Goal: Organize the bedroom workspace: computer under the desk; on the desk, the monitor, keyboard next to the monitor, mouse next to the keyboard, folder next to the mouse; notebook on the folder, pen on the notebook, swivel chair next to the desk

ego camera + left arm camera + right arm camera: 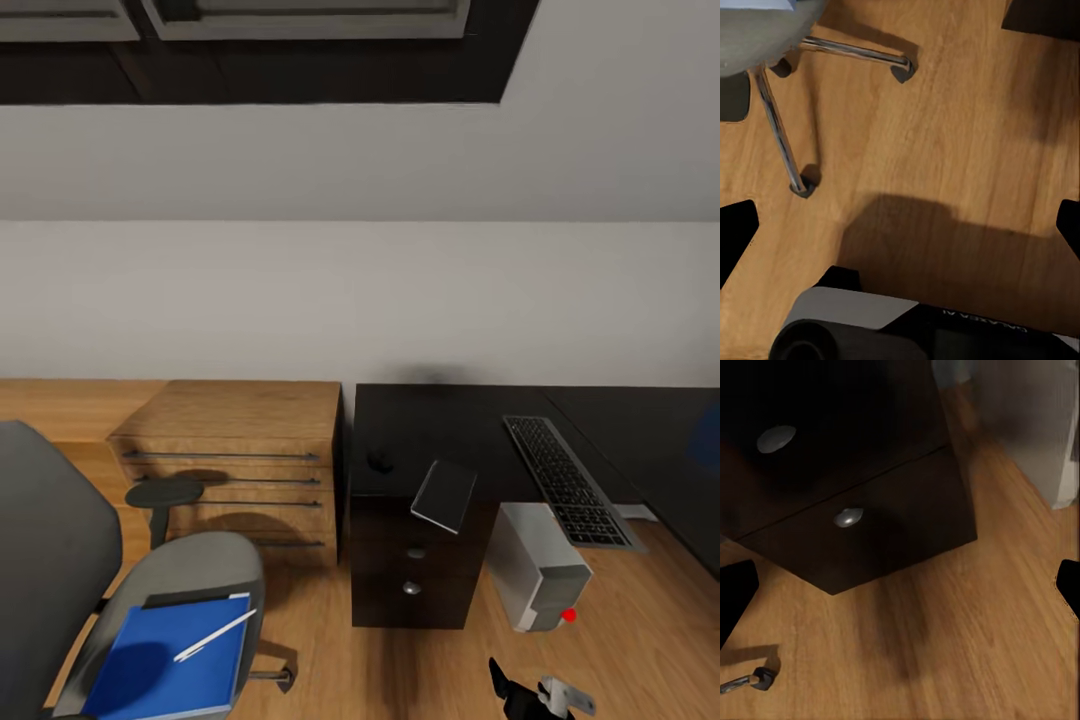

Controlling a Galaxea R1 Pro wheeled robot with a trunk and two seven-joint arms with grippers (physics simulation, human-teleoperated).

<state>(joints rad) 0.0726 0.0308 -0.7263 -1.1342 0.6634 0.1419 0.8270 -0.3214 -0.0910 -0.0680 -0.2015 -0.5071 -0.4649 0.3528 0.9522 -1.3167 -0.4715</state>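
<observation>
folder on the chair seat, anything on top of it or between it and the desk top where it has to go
The pen lies across the folder, so it rides along or must come off first. Between the swivel chair and the desk only bare floor shows. On the desk, the notebook overhangs the front edge, near the mouse and keyboard.

Right gripper [520, 690]: black fingers w/ silver-grey bracket; base body [870, 326] black & light-grey, faint lettering.

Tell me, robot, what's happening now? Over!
Both claws open, empty. Folder on swivel chair, pen on top. Notebook overhanging desk edge. Nothing blocking.
</observation>
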